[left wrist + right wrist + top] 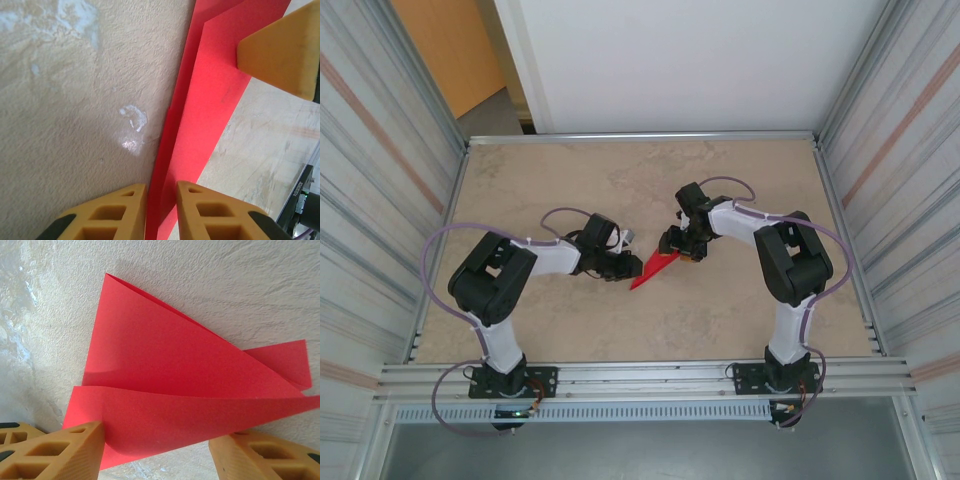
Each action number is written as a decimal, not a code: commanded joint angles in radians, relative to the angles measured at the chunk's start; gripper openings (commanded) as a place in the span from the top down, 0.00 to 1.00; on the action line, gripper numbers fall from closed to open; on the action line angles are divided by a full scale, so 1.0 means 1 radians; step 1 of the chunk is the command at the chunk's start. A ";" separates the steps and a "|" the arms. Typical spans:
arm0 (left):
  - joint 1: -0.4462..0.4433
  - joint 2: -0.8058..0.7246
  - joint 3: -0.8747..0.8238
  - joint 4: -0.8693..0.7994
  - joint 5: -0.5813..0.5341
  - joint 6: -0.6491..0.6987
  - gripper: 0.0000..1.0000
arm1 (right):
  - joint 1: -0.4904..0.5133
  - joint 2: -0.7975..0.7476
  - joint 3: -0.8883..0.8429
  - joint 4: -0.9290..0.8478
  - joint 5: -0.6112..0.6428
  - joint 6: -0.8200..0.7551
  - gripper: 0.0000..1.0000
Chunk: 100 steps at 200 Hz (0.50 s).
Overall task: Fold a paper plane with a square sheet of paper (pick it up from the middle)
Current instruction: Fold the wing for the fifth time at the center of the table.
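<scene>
Left gripper [161, 185]: jaws drawn narrow; the paper plane [210, 110] runs up between them and fills the gap; reads as a pinch on its folded edge. Just ahead of this gripper the red strip lies low over the table [75, 125], one layer overlapping another; further ahead, one fingertip [280, 50] of the right gripper [156, 434] sits over the strip, contact not clear.

Right gripper: jaws wide apart, nothing clamped; a lower flap passes between them and touches the pad on its left; beyond that flap a broad triangular wing spreads away, a smaller flap showing behind it to the right.

Progress, my judgement: sheet already folded into a narrow, layered dart with a pointed nose, so the main folds look done; left to do: even out the wings, firm the creases, set it down and let go.
</scene>
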State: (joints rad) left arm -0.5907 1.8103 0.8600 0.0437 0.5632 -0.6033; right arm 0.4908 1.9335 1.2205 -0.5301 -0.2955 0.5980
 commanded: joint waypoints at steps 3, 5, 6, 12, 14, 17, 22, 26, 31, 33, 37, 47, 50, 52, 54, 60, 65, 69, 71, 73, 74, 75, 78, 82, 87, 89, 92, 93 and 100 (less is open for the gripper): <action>-0.012 0.061 -0.009 -0.080 -0.078 0.012 0.77 | 0.025 0.155 -0.061 0.065 0.072 -0.003 0.41; -0.012 0.061 -0.008 -0.082 -0.077 0.013 0.77 | 0.025 0.156 -0.061 0.065 0.072 -0.003 0.42; -0.011 0.062 -0.007 -0.083 -0.078 0.013 0.77 | 0.025 0.156 -0.061 0.065 0.072 -0.003 0.42; -0.012 0.062 -0.003 -0.086 -0.078 0.012 0.77 | 0.024 0.157 -0.061 0.065 0.073 -0.003 0.42; -0.012 0.061 -0.002 -0.086 -0.078 0.013 0.77 | 0.025 0.156 -0.061 0.064 0.072 -0.003 0.42; -0.012 0.061 0.000 -0.088 -0.078 0.014 0.77 | 0.025 0.158 -0.062 0.064 0.072 -0.002 0.42; -0.012 0.062 0.003 -0.090 -0.078 0.014 0.77 | 0.025 0.158 -0.061 0.064 0.071 -0.003 0.42; -0.013 0.060 0.006 -0.092 -0.077 0.014 0.77 | 0.025 0.160 -0.060 0.065 0.071 -0.003 0.42; -0.012 0.057 0.007 -0.092 -0.073 0.013 0.77 | 0.026 0.159 -0.061 0.065 0.071 -0.003 0.42; -0.012 0.056 0.008 -0.091 -0.069 0.012 0.77 | 0.025 0.160 -0.059 0.065 0.071 -0.003 0.42; -0.013 0.052 0.008 -0.087 -0.061 0.012 0.76 | 0.025 0.160 -0.059 0.065 0.071 -0.003 0.42; -0.012 0.038 0.014 -0.088 -0.057 0.013 0.76 | 0.026 0.162 -0.059 0.065 0.070 -0.002 0.42; -0.011 0.028 0.015 -0.091 -0.056 0.013 0.75 | 0.026 0.162 -0.059 0.065 0.070 -0.003 0.42; -0.011 0.023 0.018 -0.092 -0.058 0.014 0.75 | 0.026 0.162 -0.058 0.065 0.070 -0.003 0.42; -0.012 0.018 0.019 -0.095 -0.058 0.015 0.75 | 0.025 0.162 -0.058 0.065 0.069 -0.002 0.42; -0.009 -0.002 0.025 -0.104 -0.062 0.016 0.74 | 0.026 0.161 -0.058 0.065 0.070 -0.002 0.42; -0.007 -0.020 0.029 -0.110 -0.069 0.014 0.74 | 0.026 0.162 -0.057 0.064 0.070 -0.002 0.42; -0.006 -0.033 0.032 -0.115 -0.074 0.014 0.73 | 0.026 0.163 -0.056 0.064 0.070 -0.003 0.42; -0.006 -0.041 0.034 -0.117 -0.077 0.013 0.73 | 0.026 0.163 -0.056 0.062 0.071 -0.002 0.42; -0.006 -0.048 0.035 -0.119 -0.082 0.012 0.73 | 0.026 0.163 -0.056 0.061 0.071 -0.002 0.42; -0.005 -0.053 0.035 -0.121 -0.084 0.012 0.73 | 0.027 0.162 -0.057 0.061 0.071 -0.001 0.42; -0.005 -0.056 0.036 -0.121 -0.086 0.011 0.72 | 0.027 0.162 -0.057 0.061 0.071 -0.001 0.42; -0.005 -0.066 0.037 -0.124 -0.091 0.012 0.72 | 0.026 0.162 -0.056 0.061 0.073 0.000 0.42; -0.006 -0.081 0.038 -0.129 -0.100 0.011 0.71 | 0.026 0.161 -0.056 0.061 0.072 -0.001 0.42; -0.006 -0.098 0.040 -0.135 -0.111 0.011 0.70 | 0.026 0.159 -0.058 0.063 0.071 -0.001 0.42; -0.006 -0.104 0.042 -0.137 -0.115 0.009 0.70 | 0.027 0.160 -0.058 0.063 0.071 -0.001 0.42; -0.006 -0.113 0.042 -0.141 -0.121 0.006 0.70 | 0.026 0.160 -0.059 0.063 0.071 -0.001 0.42; -0.007 -0.116 0.043 -0.141 -0.123 0.006 0.69 | 0.027 0.160 -0.059 0.063 0.071 -0.001 0.42; -0.008 -0.133 0.043 -0.144 -0.134 0.002 0.69 | 0.026 0.160 -0.059 0.063 0.073 0.000 0.42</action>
State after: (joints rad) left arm -0.5976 1.7683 0.8829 -0.0402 0.5076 -0.6033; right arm 0.4915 1.9381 1.2278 -0.5411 -0.2909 0.5980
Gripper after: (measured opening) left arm 0.303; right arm 0.580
